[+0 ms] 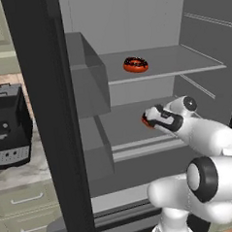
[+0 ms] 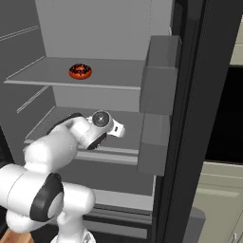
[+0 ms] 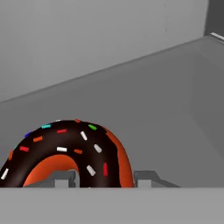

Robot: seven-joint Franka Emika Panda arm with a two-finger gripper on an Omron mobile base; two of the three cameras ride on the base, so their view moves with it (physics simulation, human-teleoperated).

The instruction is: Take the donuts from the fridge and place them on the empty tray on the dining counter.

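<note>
The claw [image 1: 146,120] is inside the fridge [image 2: 114,28], low over the lower shelf [image 2: 52,122]. A donut [image 3: 65,155] sits right at its fingertips. Above it the upper shelf [image 1: 173,66] makes a roof. Door bins [image 2: 159,95] stick out beside it. Past the donut the shelf is bare to the back wall.

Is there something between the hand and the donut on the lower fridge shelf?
No. In the hand view the donut sits right at the hand, one fingertip inside its hole.

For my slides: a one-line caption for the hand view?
Gripper straddling the rim of a sprinkled chocolate donut on a grey fridge shelf.
</note>
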